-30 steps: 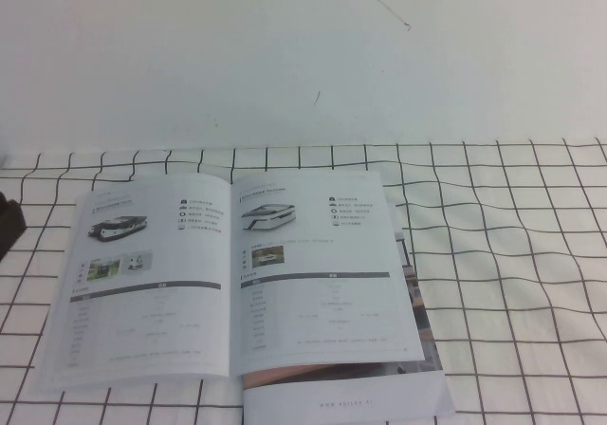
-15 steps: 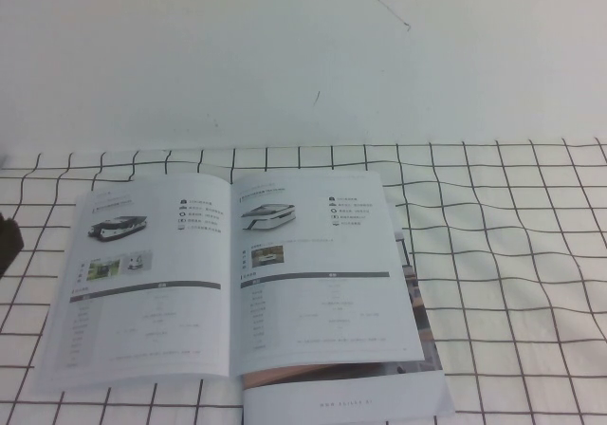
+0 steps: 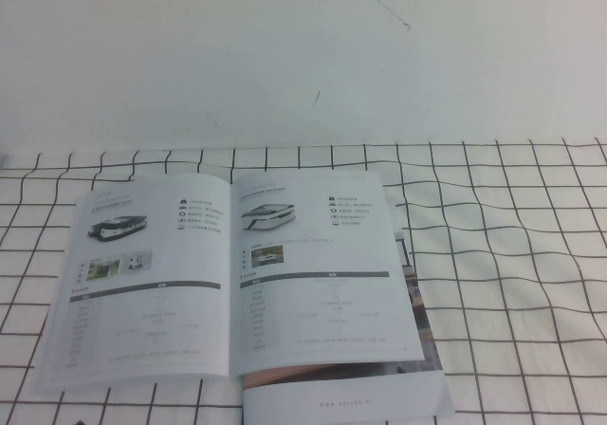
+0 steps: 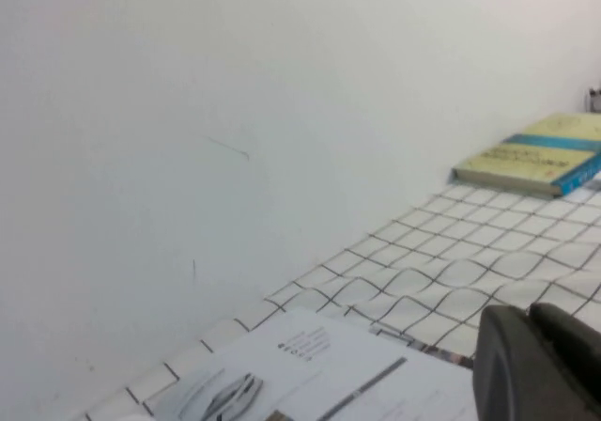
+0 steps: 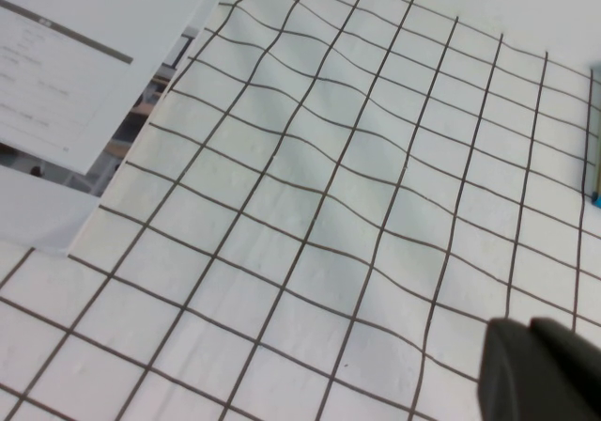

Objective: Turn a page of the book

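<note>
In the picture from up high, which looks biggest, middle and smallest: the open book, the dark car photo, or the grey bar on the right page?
1. book
2. grey bar
3. dark car photo
The last two look close. Neither gripper shows from above.

Left gripper raised, seen only in its wrist view. Right gripper likewise, hovering.

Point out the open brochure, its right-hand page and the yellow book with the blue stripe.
Open white glossy brochure (image 3: 232, 283): high view, on the centre fold.
Right-hand white page (image 3: 322, 302): high view, on its spec table.
Yellow book with blue stripe (image 4: 535, 158): left wrist view, on its cover.
</note>
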